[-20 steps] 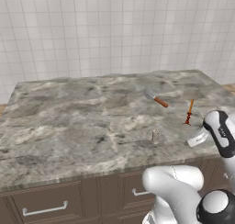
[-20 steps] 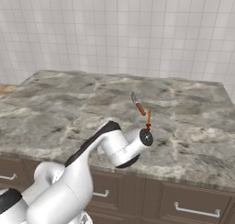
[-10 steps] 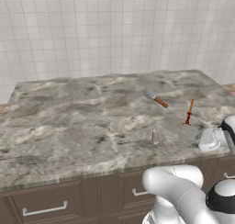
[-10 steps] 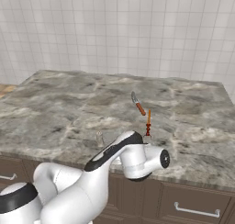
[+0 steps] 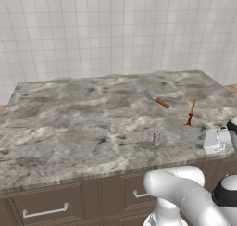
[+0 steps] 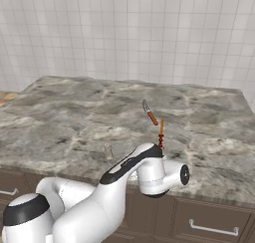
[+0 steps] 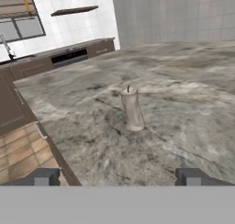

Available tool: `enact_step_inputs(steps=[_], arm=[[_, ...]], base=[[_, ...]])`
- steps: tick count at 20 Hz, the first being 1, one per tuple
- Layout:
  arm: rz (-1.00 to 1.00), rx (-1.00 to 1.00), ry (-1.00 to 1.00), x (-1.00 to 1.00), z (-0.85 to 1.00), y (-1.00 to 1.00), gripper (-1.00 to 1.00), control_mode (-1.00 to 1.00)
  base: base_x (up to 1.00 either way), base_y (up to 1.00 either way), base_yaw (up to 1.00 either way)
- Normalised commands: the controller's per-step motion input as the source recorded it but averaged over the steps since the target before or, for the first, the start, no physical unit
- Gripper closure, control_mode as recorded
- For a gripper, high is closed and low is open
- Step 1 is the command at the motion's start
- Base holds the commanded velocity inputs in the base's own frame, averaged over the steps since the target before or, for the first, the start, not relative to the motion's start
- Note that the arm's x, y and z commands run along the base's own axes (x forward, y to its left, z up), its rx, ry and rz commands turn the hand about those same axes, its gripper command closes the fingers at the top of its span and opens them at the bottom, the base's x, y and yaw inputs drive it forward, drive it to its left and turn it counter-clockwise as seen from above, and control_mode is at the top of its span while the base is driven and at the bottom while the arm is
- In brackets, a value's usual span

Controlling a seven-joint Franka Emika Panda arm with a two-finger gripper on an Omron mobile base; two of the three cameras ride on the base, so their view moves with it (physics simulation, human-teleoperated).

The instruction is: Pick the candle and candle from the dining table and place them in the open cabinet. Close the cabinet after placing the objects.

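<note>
candles both stand on the bench point(image 5: 83, 123): stub point(image 7: 132, 109) and taper point(image 5: 190, 114). gripper point(image 7: 118, 175), spread and empty, faces the stub. nothing stowed; cabinet work remains.

No text, label or number readable — anywhere here.

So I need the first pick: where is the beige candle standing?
The beige candle stands upright near the dining table front edge, left of the orange taper, ahead of the tool.
</note>
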Motion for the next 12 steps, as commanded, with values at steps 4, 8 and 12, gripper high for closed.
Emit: enact_step_inputs(steps=[4,8,12], arm=[[0.00,0.00,0.00,0.05,-0.01,0.35,-1.00,-1.00],[0.00,0.03,0.00,0.06,-0.11,0.53,-1.00,-1.00],[0.00,0.03,0.00,0.16,-0.07,0.64,-1.00,-1.00]], base=[[0.00,0.00,0.00],[0.00,0.00,0.00],[0.00,0.00,0.00]])
